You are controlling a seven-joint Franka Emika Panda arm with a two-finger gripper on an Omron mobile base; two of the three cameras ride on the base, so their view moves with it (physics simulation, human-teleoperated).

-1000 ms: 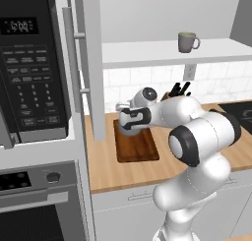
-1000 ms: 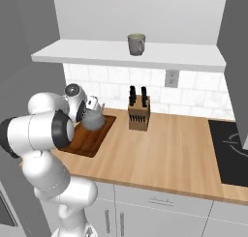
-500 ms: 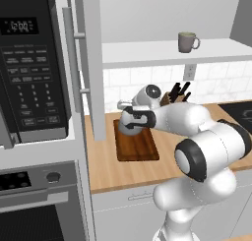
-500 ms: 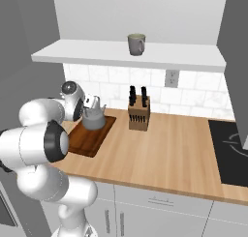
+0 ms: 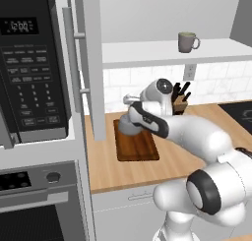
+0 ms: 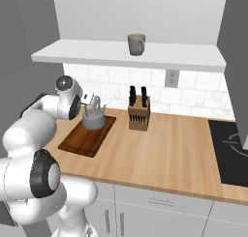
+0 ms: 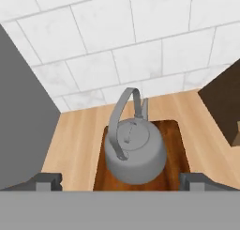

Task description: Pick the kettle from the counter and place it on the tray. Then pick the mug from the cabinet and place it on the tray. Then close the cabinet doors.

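A: Where is the kettle (image 7: 134, 151) sitting?

B: It is standing upright on the tray (image 6: 81, 141), at the end nearest the tiled wall, on the worktop (image 6: 169, 149).

A: And the pincer (image 6: 92, 100)?

B: It is hovering just above the kettle, fingers (image 7: 47, 181) spread wide apart and gripping nothing.

A: The mug (image 5: 187, 42)?

B: It is resting on the cabinet shelf (image 6: 121, 57), well above the knife block (image 6: 138, 112). One cabinet door (image 5: 91, 63) is standing open beside the microwave (image 5: 29, 68).
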